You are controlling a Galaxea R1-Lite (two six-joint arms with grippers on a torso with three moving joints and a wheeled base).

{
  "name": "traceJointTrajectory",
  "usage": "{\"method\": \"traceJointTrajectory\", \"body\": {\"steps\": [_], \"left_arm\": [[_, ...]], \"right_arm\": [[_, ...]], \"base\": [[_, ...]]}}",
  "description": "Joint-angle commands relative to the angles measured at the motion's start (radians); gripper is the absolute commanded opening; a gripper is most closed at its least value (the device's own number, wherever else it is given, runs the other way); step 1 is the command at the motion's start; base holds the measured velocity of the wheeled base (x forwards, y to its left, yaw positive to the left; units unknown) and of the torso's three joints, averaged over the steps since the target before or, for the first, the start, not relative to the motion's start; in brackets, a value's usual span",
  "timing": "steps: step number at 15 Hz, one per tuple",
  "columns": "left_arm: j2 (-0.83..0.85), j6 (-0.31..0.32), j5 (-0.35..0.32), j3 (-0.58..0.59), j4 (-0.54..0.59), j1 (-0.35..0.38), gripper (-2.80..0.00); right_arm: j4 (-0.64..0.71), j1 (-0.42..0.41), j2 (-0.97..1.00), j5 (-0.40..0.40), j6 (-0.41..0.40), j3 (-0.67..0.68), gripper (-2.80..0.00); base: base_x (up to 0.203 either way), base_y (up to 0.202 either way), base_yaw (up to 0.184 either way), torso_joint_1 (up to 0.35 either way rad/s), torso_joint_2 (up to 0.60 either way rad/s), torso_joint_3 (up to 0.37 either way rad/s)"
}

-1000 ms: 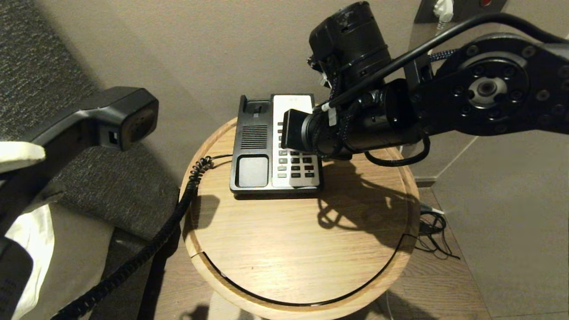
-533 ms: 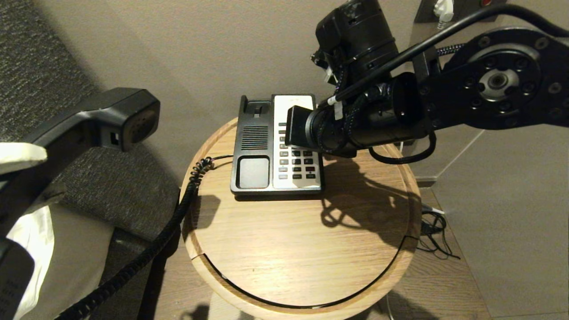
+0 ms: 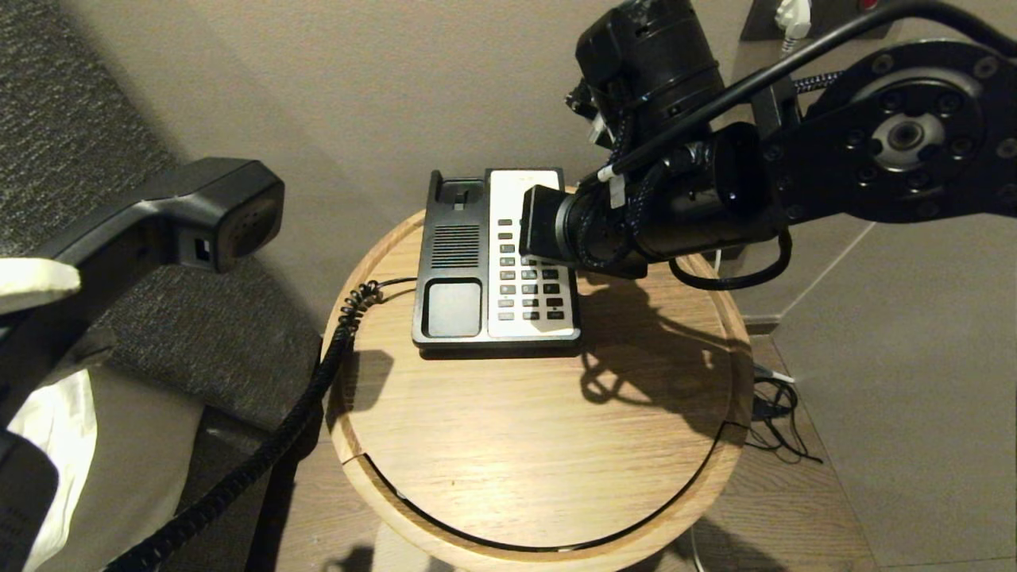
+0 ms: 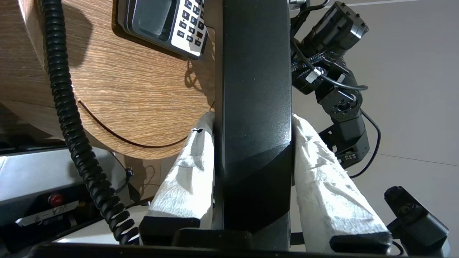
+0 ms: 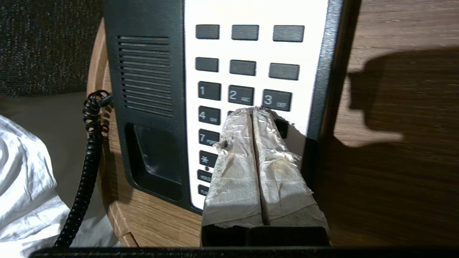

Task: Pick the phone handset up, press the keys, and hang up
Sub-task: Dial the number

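One phone base [image 3: 493,262] sits at the back of the round wooden table [image 3: 540,461], and one phone handset [image 3: 183,214] is off its cradle, held up at the left, well clear of the table's edge. The left gripper [image 4: 252,122] has its two white-wrapped fingers [image 4: 186,172] clamped on either side of the handset's black body, and a single black coiled cord [image 3: 318,381] trails from the base down over the table's left rim. Over on the right, the right gripper [image 5: 255,110] has its two wrapped fingers pressed flat together, tips down among the keys [image 5: 244,96], just under the 2 and 3 (whether they actually touch a key I can't tell). Three keys in each visible row above them, two blank rows and then 1, 2, 3. The front half of the table is bare wood, with its raised lip running all round.
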Motion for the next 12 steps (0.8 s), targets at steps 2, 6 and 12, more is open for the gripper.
{"method": "traceJointTrajectory", "body": {"steps": [2,6,12], "left_arm": [[0.000,-0.006,-0.004,0.001,0.001,0.000,-2.80],[0.000,-0.006,-0.004,0.006,0.001,0.000,-2.80],[0.000,-0.006,-0.004,0.006,0.001,0.000,-2.80]], "right_arm": [[0.019,-0.012,-0.014,-0.001,0.005,0.000,-2.80],[0.023,-0.016,-0.015,-0.001,0.004,0.011,-2.80],[0.035,-0.016,-0.009,-0.001,0.008,0.061,-2.80]], "base": [[0.000,0.000,0.000,0.000,0.00,0.000],[0.000,0.000,0.000,0.000,0.00,0.000],[0.000,0.000,0.000,0.000,0.00,0.000]]}}
